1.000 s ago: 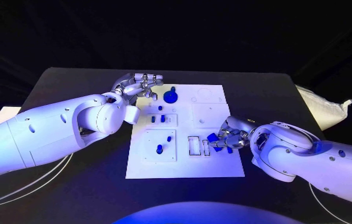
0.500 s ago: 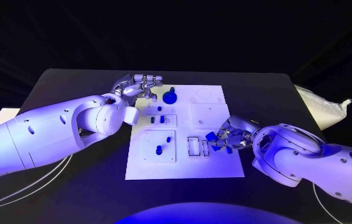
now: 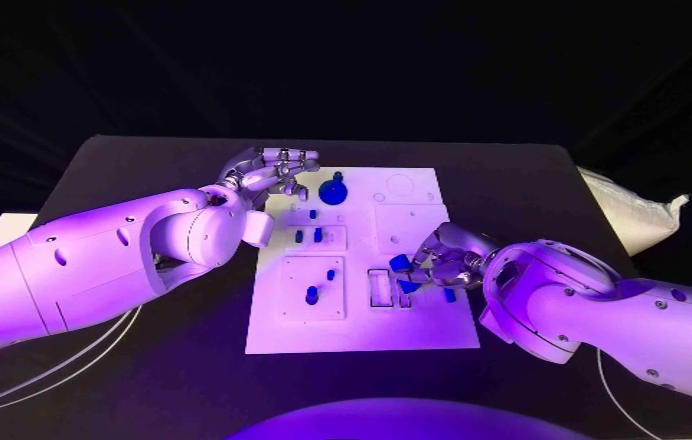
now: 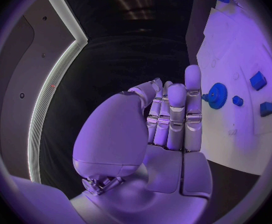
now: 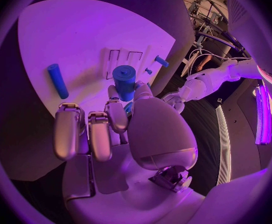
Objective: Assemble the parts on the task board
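While my right hand [image 3: 444,265] pinched a blue peg [image 5: 124,82] upright just beside the two slots [image 3: 391,287] on the board [image 3: 418,332], my left hand [image 3: 271,172], holding nothing, hovered farther off, near the gear [image 3: 335,191].

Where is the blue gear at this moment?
In the head view the blue gear sits on the far part of the task board, toward its left side, just beside the fingers of the left hand, which hovers at the board's far left corner.
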Tool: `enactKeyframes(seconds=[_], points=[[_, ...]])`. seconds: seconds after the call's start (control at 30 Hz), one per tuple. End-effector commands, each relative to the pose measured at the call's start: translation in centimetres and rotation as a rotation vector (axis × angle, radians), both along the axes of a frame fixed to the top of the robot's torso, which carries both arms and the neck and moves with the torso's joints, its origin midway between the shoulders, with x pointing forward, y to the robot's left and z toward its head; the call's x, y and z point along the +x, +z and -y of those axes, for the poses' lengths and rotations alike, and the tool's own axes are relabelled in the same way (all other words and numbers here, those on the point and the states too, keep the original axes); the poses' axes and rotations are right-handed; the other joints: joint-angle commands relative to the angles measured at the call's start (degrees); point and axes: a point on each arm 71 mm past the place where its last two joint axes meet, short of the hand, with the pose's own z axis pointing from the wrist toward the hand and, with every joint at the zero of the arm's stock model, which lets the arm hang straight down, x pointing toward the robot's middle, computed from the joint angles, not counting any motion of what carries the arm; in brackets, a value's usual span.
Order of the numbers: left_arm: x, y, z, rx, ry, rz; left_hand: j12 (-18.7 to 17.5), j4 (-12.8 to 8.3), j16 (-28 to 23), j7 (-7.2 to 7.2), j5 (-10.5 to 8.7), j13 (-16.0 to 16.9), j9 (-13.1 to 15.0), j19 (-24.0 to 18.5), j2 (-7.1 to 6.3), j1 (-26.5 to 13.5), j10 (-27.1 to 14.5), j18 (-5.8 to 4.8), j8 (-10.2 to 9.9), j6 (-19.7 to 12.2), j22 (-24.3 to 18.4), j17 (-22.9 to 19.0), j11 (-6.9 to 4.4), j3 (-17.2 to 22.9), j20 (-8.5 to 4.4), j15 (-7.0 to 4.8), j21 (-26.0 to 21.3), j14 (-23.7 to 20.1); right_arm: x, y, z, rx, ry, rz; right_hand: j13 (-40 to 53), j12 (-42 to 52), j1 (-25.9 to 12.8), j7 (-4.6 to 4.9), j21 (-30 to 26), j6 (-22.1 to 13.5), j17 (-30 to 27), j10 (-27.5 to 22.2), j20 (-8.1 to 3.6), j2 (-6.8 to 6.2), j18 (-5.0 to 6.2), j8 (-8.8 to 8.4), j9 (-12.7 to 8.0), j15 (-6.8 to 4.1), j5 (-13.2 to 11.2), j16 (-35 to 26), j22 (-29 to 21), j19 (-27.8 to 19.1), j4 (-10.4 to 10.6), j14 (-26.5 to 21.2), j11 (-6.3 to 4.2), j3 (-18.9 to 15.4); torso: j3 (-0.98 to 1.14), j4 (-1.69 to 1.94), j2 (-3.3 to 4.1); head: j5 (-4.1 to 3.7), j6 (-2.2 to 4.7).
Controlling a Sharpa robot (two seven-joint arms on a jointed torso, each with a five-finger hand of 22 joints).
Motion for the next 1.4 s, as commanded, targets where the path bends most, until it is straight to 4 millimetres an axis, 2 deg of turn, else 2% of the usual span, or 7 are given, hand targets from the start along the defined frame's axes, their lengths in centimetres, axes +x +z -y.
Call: enactKeyframes(seconds=[0.03, 0.6, 0.8, 1.03, 1.17, 1.27, 1.4], points=[[-0.1, 0.1, 0.3, -0.013, -0.019, 0.001, 0.2, -0.2, -0.2, -0.17, -0.17, 0.1, 0.0, -0.1, 0.16, -0.2, -0.5, 1.05, 0.4, -0.4, -0.1, -0.1, -0.01, 0.0, 0.35, -0.14, -0.2, -0.4, -0.3, -0.5, -0.6, 0.004, 0.018, -0.052, 7.8, 11.8, 0.9, -1.62, 0.4, 2.1, 9.8, 4.6, -0.54, 1.93, -0.41, 0.14, 0.3, -0.75, 0.2, 0.4, 0.1, 0.0, 0.4, 5.1, -3.73, -0.1, 0.02, 0.03, 0.01, 0.1, -0.15], [-0.1, 0.1, 0.3, -0.013, -0.021, -0.001, 0.3, -0.3, -0.2, -0.18, -0.15, 0.1, 0.0, -0.1, 0.22, -0.2, -0.5, 1.05, 0.4, -0.4, -0.1, -0.1, -0.02, 0.0, 0.34, -0.15, -0.2, -0.4, -0.4, -1.6, -2.3, -0.004, 0.057, -0.09, 7.5, 11.2, -3.4, -2.0, 0.3, 3.3, 9.6, 4.5, -0.86, 1.77, -0.4, 0.24, 1.9, -1.05, -0.2, 0.2, 0.0, 0.0, 0.6, 5.1, -4.06, -1.5, 0.03, -0.05, 0.03, -0.14, -0.24], [-0.1, 0.1, 0.3, -0.013, -0.021, -0.001, 0.3, -0.3, -0.2, -0.18, -0.15, 0.1, 0.0, -0.1, 0.22, -0.2, -0.5, 1.05, 0.4, -0.4, -0.1, -0.1, -0.02, 0.0, 0.34, -0.15, -0.2, -0.4, -0.3, -1.6, -2.5, -0.001, 0.061, -0.076, 7.7, 11.0, -9.5, -2.23, 0.2, 3.4, 9.5, 4.6, -0.99, 2.1, -0.38, 0.08, 3.8, -1.16, -12.0, 0.2, 0.0, 0.0, 0.5, 5.1, -4.25, -5.5, 0.08, -0.06, 0.03, -0.09, -0.36], [-0.1, 0.0, 0.3, -0.013, -0.021, -0.002, 0.3, -0.3, -0.2, -0.18, -0.15, 0.1, 0.0, -0.1, 0.22, -0.2, -0.5, 1.05, 0.4, -0.4, -0.1, -0.1, -0.02, 0.0, 0.34, -0.15, -0.2, -0.4, -0.1, -1.5, -2.4, -0.006, 0.061, -0.055, 7.3, 10.0, -16.2, -2.23, -0.1, 3.2, 9.1, 4.3, -0.96, 0.07, -0.3, -0.19, 5.7, -1.18, -20.9, -0.1, -0.4, -0.2, 0.8, 5.0, -4.2, -8.9, 0.03, -0.06, -0.01, -0.09, -0.45], [-0.1, 0.0, 0.3, -0.012, -0.02, -0.003, 0.3, -0.3, -0.2, -0.18, -0.15, 0.1, 0.0, -0.1, 0.22, -0.2, -0.5, 1.05, 0.4, -0.4, -0.1, -0.1, -0.02, 0.0, 0.34, -0.15, -0.2, -0.4, -0.1, -1.5, -2.2, -0.013, 0.061, -0.046, 7.1, 9.6, -17.5, -2.29, -0.2, 3.3, 9.0, 4.1, -1.0, -0.57, -0.28, -0.16, 6.2, -1.23, -21.0, -0.1, -0.5, -0.3, 0.7, 5.0, -4.24, -8.5, 0.03, 0.01, 0.01, -0.09, -0.41], [-0.1, 0.0, 0.2, -0.012, -0.02, -0.003, 0.3, -0.3, -0.2, -0.18, -0.15, 0.1, 0.0, -0.1, 0.22, -0.2, -0.5, 1.05, 0.4, -0.4, -0.1, -0.1, -0.02, 0.0, 0.34, -0.15, -0.2, -0.4, -0.1, -1.5, -2.2, -0.017, 0.067, -0.043, 7.2, 9.6, -14.3, -2.3, -0.2, 3.2, 8.9, 4.1, -1.0, 0.35, -0.27, -0.18, 6.8, -1.23, -20.0, -0.2, -0.5, -0.3, -0.1, 5.0, -4.26, -6.9, 0.04, -0.03, -0.01, -0.06, -0.45], [-0.1, 0.0, 0.2, -0.012, -0.021, -0.003, 0.3, -0.3, -0.2, -0.18, -0.15, 0.1, 0.0, -0.1, 0.22, -0.2, -0.5, 1.05, 0.4, -0.4, -0.1, -0.1, -0.02, 0.0, 0.34, -0.15, -0.2, -0.4, -0.1, -1.4, -2.3, -0.022, 0.081, -0.038, 7.3, 9.5, -8.7, -2.38, -0.3, 3.2, 9.0, 4.2, -1.05, 0.81, -0.26, -0.14, 7.7, -1.31, -16.0, -0.2, -0.6, -0.3, -2.6, 5.0, -4.34, -5.6, 0.04, -0.06, 0.01, -0.03, -0.47]])
